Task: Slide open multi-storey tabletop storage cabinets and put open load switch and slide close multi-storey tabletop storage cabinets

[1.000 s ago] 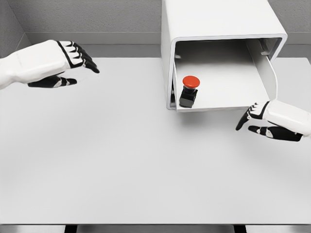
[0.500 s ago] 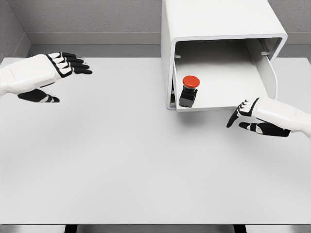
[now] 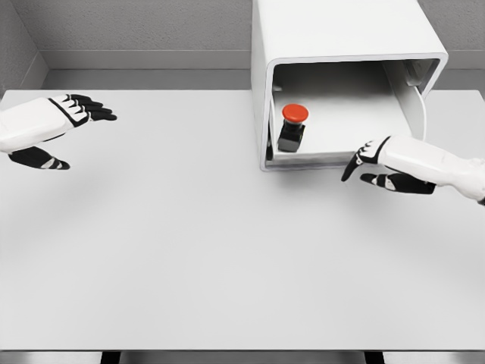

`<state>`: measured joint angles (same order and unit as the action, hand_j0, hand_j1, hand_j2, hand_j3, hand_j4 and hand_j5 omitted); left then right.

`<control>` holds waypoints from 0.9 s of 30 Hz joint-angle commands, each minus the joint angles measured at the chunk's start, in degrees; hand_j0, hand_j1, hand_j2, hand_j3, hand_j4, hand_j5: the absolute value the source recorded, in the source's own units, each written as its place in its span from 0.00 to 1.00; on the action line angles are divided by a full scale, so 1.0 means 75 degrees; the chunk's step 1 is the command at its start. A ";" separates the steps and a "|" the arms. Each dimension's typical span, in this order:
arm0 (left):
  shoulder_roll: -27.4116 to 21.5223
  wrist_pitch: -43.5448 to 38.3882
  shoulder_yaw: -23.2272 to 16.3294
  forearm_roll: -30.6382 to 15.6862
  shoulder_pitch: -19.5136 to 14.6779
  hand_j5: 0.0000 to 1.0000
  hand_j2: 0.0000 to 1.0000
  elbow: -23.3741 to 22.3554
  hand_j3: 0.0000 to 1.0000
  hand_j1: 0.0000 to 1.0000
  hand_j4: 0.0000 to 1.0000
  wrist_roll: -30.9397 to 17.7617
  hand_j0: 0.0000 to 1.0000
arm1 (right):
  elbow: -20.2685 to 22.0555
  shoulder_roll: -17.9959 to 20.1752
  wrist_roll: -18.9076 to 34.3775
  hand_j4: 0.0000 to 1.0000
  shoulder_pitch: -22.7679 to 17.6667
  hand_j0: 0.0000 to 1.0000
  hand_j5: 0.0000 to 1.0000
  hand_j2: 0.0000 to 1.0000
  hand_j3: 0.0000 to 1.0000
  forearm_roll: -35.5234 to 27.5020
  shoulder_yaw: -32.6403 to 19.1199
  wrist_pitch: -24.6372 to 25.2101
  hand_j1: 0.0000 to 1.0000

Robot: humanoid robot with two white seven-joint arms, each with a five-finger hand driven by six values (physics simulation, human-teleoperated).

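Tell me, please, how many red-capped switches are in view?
1. The single switch stands on the drawer of the cabinet, near the drawer's left side. The cabinet's closed parts could hide others; the picture cannot show this.

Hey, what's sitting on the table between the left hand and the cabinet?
Nothing. In the head view, the stretch of white table from the left hand across to the cabinet is bare.
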<state>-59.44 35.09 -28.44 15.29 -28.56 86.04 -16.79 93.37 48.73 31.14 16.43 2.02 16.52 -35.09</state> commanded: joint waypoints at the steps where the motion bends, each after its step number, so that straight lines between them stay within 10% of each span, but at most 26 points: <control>1: -0.0009 -0.0012 -0.0028 -0.0035 0.0000 1.00 1.00 -0.0047 1.00 1.00 1.00 0.0000 1.00 | -0.0227 -0.0169 0.0008 0.53 0.0000 0.53 0.53 0.53 0.53 0.0071 0.0176 0.0012 0.53; 27: -0.0021 -0.0012 0.0007 0.0058 0.0258 1.00 1.00 -0.0035 1.00 1.00 1.00 0.0000 1.00 | -0.1387 -0.0674 0.0055 0.53 0.1184 0.53 0.53 0.53 0.53 0.0376 0.0774 0.0012 0.53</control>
<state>-59.51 35.09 -28.49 16.09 -26.63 85.78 -16.82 83.04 43.64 31.57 25.75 5.26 22.32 -35.15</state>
